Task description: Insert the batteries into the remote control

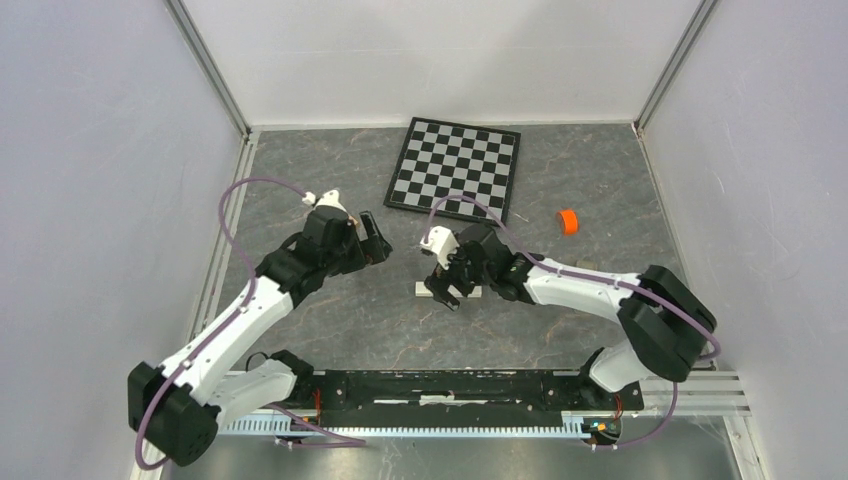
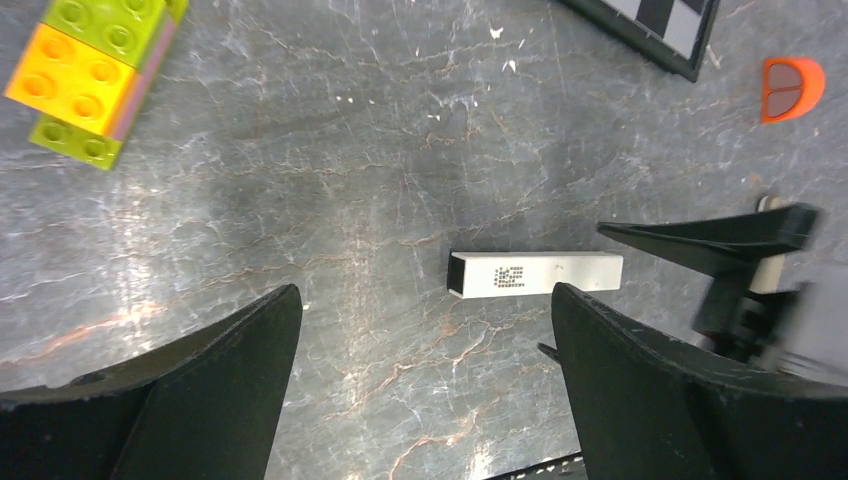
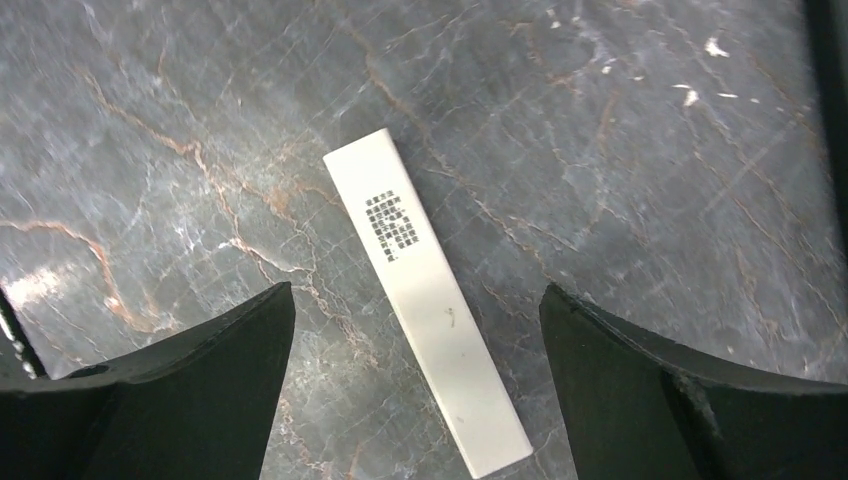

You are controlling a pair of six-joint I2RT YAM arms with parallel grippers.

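The remote control [image 3: 425, 305] is a slim white oblong with a small patch of dark squares near one end, lying flat on the grey marbled table [image 1: 350, 330]. It shows in the top view as a pale bar [image 1: 480, 291] under my right gripper [image 1: 450, 290]. In the right wrist view, the right gripper [image 3: 417, 290] hangs open straight above the remote with nothing held. My left gripper [image 1: 375, 245] stands open to the left of the remote [image 2: 535, 274], apart from it; the left wrist view shows the left gripper [image 2: 422, 300] empty. The batteries are out of view.
A checkerboard [image 1: 455, 168] lies at the back centre. An orange round cap [image 1: 568, 221] sits to its right, and the orange cap [image 2: 790, 88] also shows in the left wrist view. Stacked yellow and green toy bricks [image 2: 90, 75] lie near the left gripper. A cream piece [image 2: 770, 272] peeks out behind the right gripper's finger.
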